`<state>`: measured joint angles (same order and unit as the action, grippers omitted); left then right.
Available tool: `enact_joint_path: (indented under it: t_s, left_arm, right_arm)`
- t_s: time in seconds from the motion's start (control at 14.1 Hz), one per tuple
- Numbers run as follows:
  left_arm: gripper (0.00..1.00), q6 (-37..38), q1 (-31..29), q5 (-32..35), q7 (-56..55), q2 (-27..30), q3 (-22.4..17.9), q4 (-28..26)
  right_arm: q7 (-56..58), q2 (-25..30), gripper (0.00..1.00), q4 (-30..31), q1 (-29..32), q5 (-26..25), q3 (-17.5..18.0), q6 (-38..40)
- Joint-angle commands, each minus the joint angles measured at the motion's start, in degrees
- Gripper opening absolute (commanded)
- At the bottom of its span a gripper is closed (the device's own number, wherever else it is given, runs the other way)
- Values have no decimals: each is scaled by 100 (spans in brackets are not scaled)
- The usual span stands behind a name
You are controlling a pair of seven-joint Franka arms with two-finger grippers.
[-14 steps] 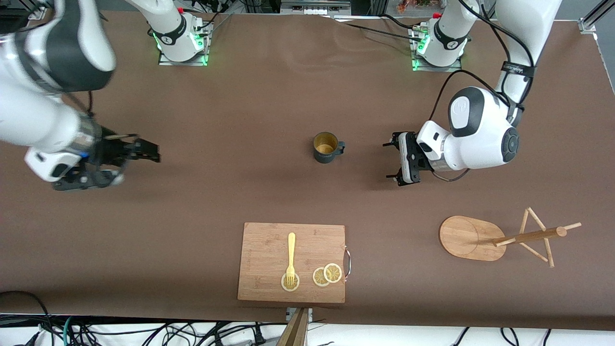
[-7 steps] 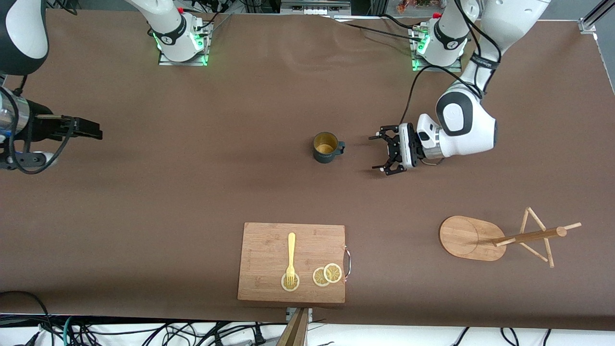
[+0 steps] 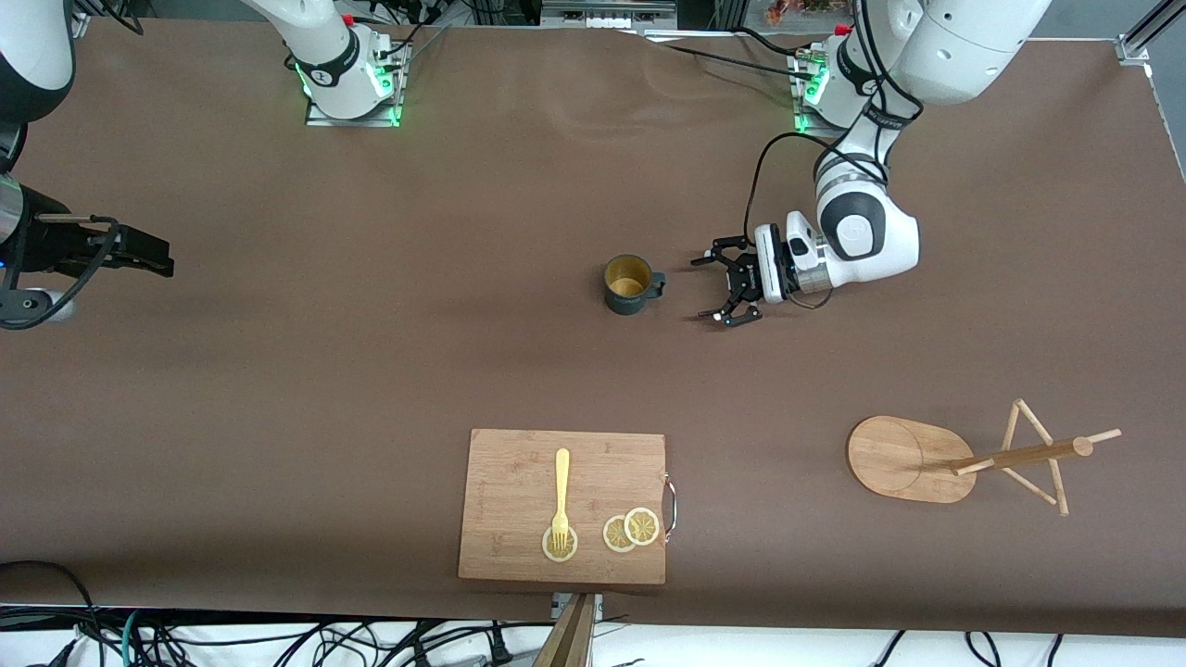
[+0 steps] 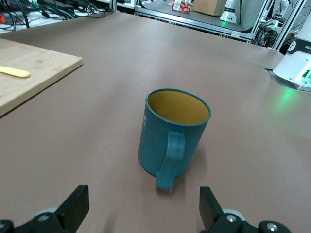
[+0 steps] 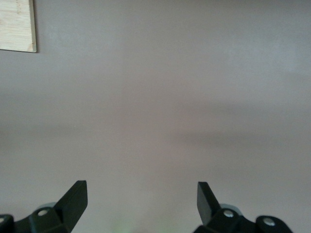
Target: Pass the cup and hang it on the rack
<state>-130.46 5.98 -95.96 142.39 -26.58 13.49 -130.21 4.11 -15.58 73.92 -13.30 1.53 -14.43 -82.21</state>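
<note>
1. A wooden cutting board (image 3: 562, 506) lies on the brown counter (image 3: 371, 371) at the edge nearest the front camera, about midway between the two arms' ends. On it rest a yellow fork (image 3: 561, 498) and three lemon slices (image 3: 631, 529); the fork's tines lie on one slice, and the other two slices touch each other by the board's metal handle (image 3: 671, 504).
2. The rack (image 3: 964, 459) stands toward the left arm's end of the counter, about as near the front camera as the board and well apart from it. Its oval base sits flat and thin pegs branch off the post.
3. The cup (image 3: 630, 284) stands upright in the middle of the counter, farther from the front camera than the board, well apart from both board and rack.
4. Nothing lies between the cup and the left hand (image 3: 722, 291). The hand is low over the counter just beside the cup, toward the left arm's end, and points at it.
5. In the left wrist view the cup (image 4: 173, 137) shows its yellow inside and its handle turned toward the hand (image 4: 144, 208). The fingers (image 4: 74, 207) are spread wide, hold nothing, and stand clear of the cup.
6. The right hand (image 3: 139, 252) waits at the right arm's end of the counter, well apart from everything. Its wrist view shows the hand (image 5: 141, 201) with fingers (image 5: 74, 198) wide apart and empty over bare counter, a corner of the board (image 5: 17, 25) at the edge.
</note>
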Motion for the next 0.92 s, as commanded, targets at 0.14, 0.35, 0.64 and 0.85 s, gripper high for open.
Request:
enact_joint_path:
  t_s: [0.14,0.35,0.64,0.85]
  left_arm:
    - [100,-85,280,-1099,1053,-400,49,31]
    - [100,-400,316,-1249,1177,-471,215,49]
    - [100,-489,395,-1530,1186,-533,452,49]
    - [100,-524,482,-1715,1221,-568,523,40]
  right_arm:
    - [517,1528,100,2438,-41,93,1,-1996]
    - [671,1681,100,2549,11,119,36,-1950]
    - [731,1497,100,2013,1512,102,1387,-991]
    - [706,1444,100,1995,1515,75,1408,-981]
